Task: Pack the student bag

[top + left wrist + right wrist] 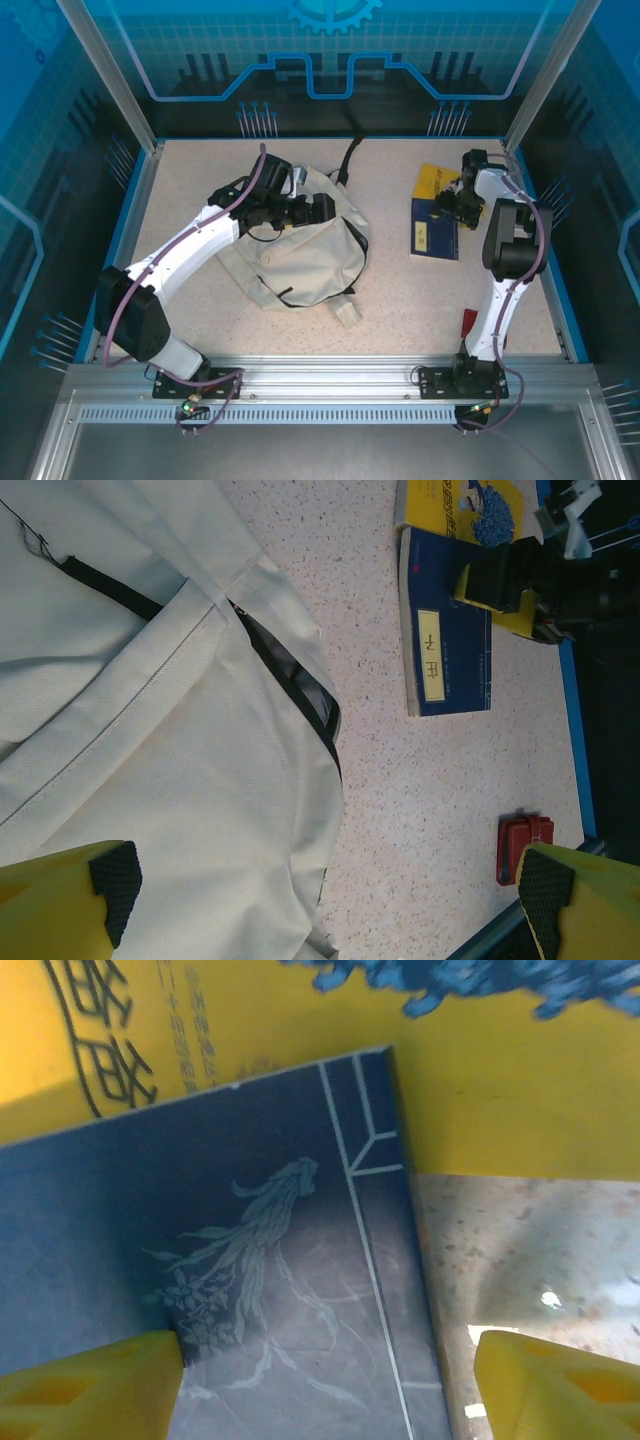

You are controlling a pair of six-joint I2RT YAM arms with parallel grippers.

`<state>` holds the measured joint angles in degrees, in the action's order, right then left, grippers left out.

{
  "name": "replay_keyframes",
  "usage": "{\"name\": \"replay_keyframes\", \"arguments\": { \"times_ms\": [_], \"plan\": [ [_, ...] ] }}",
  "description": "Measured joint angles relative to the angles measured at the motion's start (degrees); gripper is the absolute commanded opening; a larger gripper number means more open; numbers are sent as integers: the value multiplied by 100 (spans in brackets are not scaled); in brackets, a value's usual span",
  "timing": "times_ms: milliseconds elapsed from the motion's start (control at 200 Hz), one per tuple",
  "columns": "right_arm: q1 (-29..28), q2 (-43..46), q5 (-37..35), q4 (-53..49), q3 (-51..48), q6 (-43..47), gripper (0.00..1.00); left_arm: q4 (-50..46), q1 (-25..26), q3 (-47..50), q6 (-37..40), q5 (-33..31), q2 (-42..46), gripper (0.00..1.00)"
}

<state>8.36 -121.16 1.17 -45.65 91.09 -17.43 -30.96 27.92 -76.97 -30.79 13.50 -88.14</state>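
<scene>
Right gripper [325, 1385]: jaws part-open, straddling the blue book's [434, 228] right edge, nothing gripped; a square closure across that edge is advised. Left gripper [325, 895]: jaws wide, empty, above the student bag [300, 250], mid-table left. Yellow book [437, 180] lies underneath, farther.

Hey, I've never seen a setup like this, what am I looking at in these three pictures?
Two white robot arms are bolted to the near edge of a speckled table. One picture looks down from above; the other two come from cameras on each wrist, where the yellow fingers show. The left gripper hovers open over a cream bag. The right gripper is over a blue book, which lies partly on a yellow book; its jaws straddle the blue book's edge without visibly gripping it. A small red thing lies near the right arm's base. Nothing is held.
</scene>
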Motion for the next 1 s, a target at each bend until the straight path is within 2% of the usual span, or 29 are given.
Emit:
{"name": "replay_keyframes", "arguments": {
  "times_ms": [170, 275, 590, 705, 850, 1000],
  "plan": [
    [70, -46, 529, -87, 74, 498, 74, -2, 0, 0, 0, 37, -33, 98],
    [76, -61, 798, -133, 118, 708, 69, -2, 0, 0, 0, 39, -74, 98],
    [81, -90, 957, -144, 118, 1038, 28, -2, 0, -2, 0, 94, -118, 99],
    [79, -90, 951, -144, 107, 1040, 27, 0, 0, -2, -4, 98, -118, 99],
    [13, -48, 933, -127, -79, 1045, 31, 4, 17, -2, -42, 116, -142, 98],
    [-295, 201, 625, -81, -498, 885, 33, 4, 127, -35, -46, 140, -332, 97]
  ]
}}
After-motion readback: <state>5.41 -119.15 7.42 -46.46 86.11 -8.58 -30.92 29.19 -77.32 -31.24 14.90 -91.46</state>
